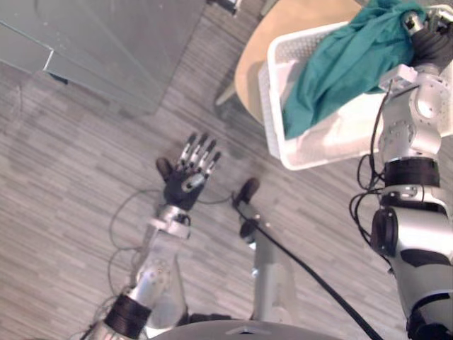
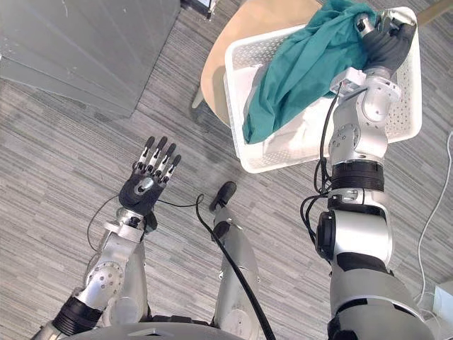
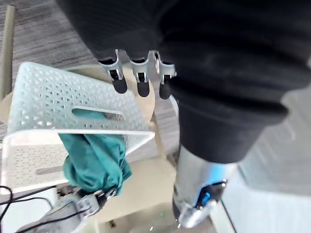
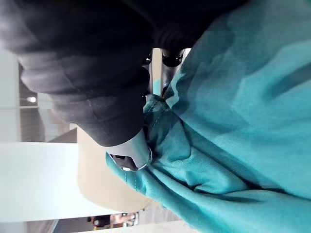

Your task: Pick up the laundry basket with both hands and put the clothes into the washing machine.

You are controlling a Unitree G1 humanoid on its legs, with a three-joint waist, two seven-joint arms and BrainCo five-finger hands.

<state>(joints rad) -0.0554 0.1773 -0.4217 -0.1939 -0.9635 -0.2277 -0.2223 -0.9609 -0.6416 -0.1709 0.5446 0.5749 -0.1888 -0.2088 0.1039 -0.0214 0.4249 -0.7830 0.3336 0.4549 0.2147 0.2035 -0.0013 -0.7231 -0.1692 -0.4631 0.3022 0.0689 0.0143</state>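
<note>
Laundry basket (image 2: 407,92) sits on the round table (image 2: 212,78), teal cloth (image 2: 297,71) heaped in it, not yet lifted. Right hand (image 2: 388,39) is sunk in the cloth, gripping it; left hand (image 2: 145,185) is flat open over the floor, well apart. Next, I'd judge, both hands go to the basket's sides; eye views give layout, left wrist view adds a slot handle (image 3: 97,114).

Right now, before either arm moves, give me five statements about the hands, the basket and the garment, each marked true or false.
1. The left hand is open and holds nothing. True.
2. The teal garment lies on the floor. False: it lies in the white laundry basket.
3. The basket stands on a round wooden table. True.
4. The left hand grips the basket. False: it hovers over the grey floor, apart from the basket.
5. The right hand is at the garment. True.
</note>
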